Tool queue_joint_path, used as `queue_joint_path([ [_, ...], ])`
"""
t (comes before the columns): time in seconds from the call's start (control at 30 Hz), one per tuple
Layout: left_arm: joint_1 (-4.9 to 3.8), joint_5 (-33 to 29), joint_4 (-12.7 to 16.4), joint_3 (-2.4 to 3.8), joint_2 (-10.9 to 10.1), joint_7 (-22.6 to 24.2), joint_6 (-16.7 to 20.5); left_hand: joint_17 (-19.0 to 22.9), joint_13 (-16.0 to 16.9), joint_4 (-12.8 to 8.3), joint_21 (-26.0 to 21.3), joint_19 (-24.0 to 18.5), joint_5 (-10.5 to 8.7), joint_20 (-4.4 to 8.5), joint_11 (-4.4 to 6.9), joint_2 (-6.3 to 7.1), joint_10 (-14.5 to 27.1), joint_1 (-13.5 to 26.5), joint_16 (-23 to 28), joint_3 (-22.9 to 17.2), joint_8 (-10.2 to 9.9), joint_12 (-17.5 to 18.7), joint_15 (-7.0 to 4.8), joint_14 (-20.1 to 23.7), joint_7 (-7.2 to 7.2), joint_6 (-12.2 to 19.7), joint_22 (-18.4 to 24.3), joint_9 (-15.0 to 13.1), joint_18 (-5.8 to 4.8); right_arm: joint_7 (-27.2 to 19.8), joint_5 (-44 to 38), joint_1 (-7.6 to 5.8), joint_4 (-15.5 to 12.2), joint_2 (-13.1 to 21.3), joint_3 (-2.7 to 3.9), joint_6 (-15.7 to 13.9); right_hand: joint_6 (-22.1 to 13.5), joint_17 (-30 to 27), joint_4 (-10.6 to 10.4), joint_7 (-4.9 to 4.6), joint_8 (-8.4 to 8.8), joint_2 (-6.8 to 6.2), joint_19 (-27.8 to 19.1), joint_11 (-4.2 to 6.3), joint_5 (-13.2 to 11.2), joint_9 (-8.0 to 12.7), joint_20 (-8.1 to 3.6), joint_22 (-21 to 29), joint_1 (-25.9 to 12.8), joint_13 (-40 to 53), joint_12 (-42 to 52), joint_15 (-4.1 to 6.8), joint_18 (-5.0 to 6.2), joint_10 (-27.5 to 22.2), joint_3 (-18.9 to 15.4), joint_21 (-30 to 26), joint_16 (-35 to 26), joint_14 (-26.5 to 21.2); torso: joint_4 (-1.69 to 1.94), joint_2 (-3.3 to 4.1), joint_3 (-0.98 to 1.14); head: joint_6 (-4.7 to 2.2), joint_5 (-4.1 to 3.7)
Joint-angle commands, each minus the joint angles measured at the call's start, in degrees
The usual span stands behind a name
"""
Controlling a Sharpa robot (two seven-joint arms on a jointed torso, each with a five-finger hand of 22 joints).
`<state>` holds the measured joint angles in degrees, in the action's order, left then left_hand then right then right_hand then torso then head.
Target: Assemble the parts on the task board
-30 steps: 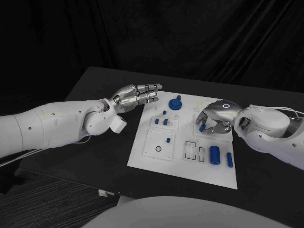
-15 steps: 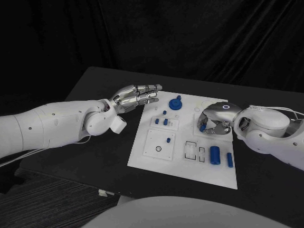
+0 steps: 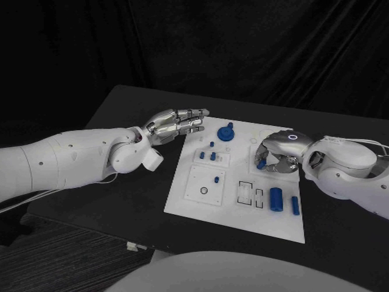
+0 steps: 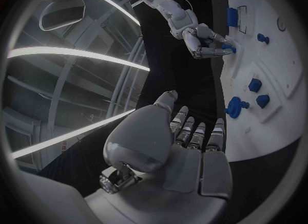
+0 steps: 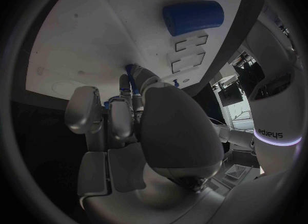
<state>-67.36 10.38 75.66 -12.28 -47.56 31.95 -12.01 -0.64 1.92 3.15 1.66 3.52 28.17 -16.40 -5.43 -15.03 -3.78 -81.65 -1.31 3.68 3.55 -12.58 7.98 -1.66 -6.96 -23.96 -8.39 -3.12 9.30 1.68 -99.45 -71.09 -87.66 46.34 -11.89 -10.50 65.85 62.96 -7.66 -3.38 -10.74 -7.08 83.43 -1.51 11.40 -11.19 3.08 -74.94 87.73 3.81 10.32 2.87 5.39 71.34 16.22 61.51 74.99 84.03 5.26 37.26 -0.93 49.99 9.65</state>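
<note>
Since a second ago my right robot hand point(image 3: 278, 155) has edged slightly along the task board point(image 3: 203, 207), fingers closed on a small blue part point(image 3: 260, 163) at its right side. My left robot hand point(image 3: 172, 125) hovers, open, empty. Most parts remain unassembled, I judge.

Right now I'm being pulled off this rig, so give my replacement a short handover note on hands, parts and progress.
Left hand: holds nothing, fingers extended, hovering beside the task board's far left corner.
Right hand: over the board's right side, fingers closed around a small blue part; whether it is seated I cannot tell.
Parts: blue knob at the far edge, small pegs mid-left, two blue cylinders lying at the near right.
Left: the cylinders and the empty slots beside them.
</note>
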Motion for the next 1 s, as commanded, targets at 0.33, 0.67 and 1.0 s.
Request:
queue_joint_path([
  [0.33, 0.13, -0.36, -0.04, 0.06, 0.10, 0.27, -0.73, -0.09, 0.10, -0.03, 0.30, 0.43, 0.43, -0.17, -0.36, -0.49, -0.02, -0.20, -0.26, -0.58, 0.37, -0.27, -0.30, -0.09, -0.01, -0.22, 0.01, -0.06, 0.97, 1.16, 0.16, -2.98, -5.88, 1.23, 0.02, -2.55, 1.26, 1.42, 0.45, -1.85, -0.40, 0.14, 0.39, -0.31, -0.53, -3.63, 0.16, -8.55, -0.78, 0.01, -0.50, -0.26, -0.51, 0.68, 1.16, 1.31, 0.56, 1.72, -0.02, 0.03, -0.01, 0.01, 0.20],
  [0.67, 0.27, -0.35, -0.19, 0.06, 0.36, -0.05, -1.16, -0.09, 0.10, -0.03, 0.30, 0.43, 0.43, -0.17, -0.36, -0.49, -0.02, -0.20, -0.26, -0.58, 0.37, -0.27, -0.30, -0.09, -0.01, -0.22, 0.01, -0.06, 0.97, 1.89, 0.16, -3.42, -9.13, -1.81, 0.02, 0.82, 0.52, 2.13, 0.37, -2.00, 0.43, -0.50, 0.59, -0.61, -0.77, -3.77, 0.35, -8.76, -1.65, -0.07, -1.38, -0.52, -0.65, 0.58, 1.67, 2.15, 1.08, 1.89, -0.01, -0.04, -0.04, 0.01, 0.48],
  [1.0, 0.54, -0.35, -0.16, 0.06, 0.04, -0.24, -1.20, -0.08, 0.10, -0.08, 0.30, 0.44, 0.48, -0.18, -0.38, -0.56, -0.04, -0.09, -0.25, -0.81, 0.38, -0.32, -0.26, -0.08, -0.03, -0.15, 0.06, -0.05, 0.96, 1.15, -0.68, -0.94, -6.26, -8.60, 0.03, 1.24, 0.71, 2.08, 0.30, -1.88, 0.60, -0.64, 0.58, -0.57, -0.08, -3.97, 0.42, -8.73, -2.12, -0.06, -1.79, -0.52, -0.61, 0.70, 2.06, 2.08, 1.10, 1.86, 0.13, 0.03, -0.02, 0.01, 0.67],
])
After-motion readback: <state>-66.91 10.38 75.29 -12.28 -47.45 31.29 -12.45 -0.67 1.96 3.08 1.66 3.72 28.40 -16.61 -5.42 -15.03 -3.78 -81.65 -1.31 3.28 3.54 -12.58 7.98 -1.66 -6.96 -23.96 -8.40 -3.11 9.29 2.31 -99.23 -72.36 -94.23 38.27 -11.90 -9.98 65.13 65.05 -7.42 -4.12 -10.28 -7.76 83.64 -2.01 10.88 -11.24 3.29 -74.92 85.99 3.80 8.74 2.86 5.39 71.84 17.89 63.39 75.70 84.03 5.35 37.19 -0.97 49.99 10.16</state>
